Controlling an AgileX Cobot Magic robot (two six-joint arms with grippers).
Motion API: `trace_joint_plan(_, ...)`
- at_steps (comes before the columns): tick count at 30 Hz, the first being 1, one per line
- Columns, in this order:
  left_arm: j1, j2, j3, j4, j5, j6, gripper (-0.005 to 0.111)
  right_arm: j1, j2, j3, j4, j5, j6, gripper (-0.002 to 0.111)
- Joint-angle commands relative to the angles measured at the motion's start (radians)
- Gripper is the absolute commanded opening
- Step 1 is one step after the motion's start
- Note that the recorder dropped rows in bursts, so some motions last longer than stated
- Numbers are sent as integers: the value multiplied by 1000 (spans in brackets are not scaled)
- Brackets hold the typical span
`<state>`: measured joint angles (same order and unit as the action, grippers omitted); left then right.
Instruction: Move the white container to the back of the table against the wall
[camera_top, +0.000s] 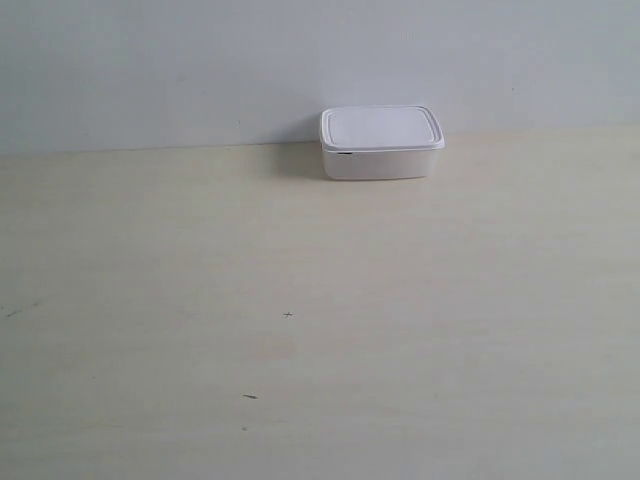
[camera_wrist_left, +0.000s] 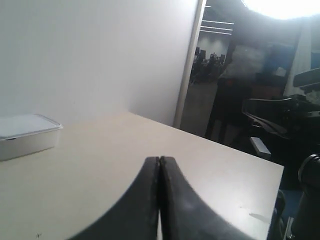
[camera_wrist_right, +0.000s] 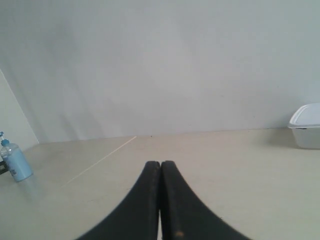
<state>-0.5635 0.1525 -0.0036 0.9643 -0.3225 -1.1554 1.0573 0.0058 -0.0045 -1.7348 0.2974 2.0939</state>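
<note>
The white container (camera_top: 380, 143) with its flat white lid stands at the back of the cream table (camera_top: 300, 300), its rear side at the grey-white wall (camera_top: 200, 70). Neither arm shows in the exterior view. In the left wrist view the container (camera_wrist_left: 27, 135) lies far off beside the wall (camera_wrist_left: 100, 55), and my left gripper (camera_wrist_left: 159, 159) is shut with nothing in it. The right wrist view catches only an edge of the container (camera_wrist_right: 306, 126). My right gripper (camera_wrist_right: 160, 163) is shut and empty, well away from it over the table (camera_wrist_right: 225, 165).
A small blue bottle (camera_wrist_right: 15, 162) stands off to one side in the right wrist view. The table's edge (camera_wrist_left: 235, 150) borders a dark room with chairs (camera_wrist_left: 270, 117) in the left wrist view. A few dark specks (camera_top: 288, 315) mark the tabletop.
</note>
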Motion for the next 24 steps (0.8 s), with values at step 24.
trace_joint_plan(24, -7, -110, 4, 60, 6, -15, 0, 1, -6, 5, -10, -11, -9, 0)
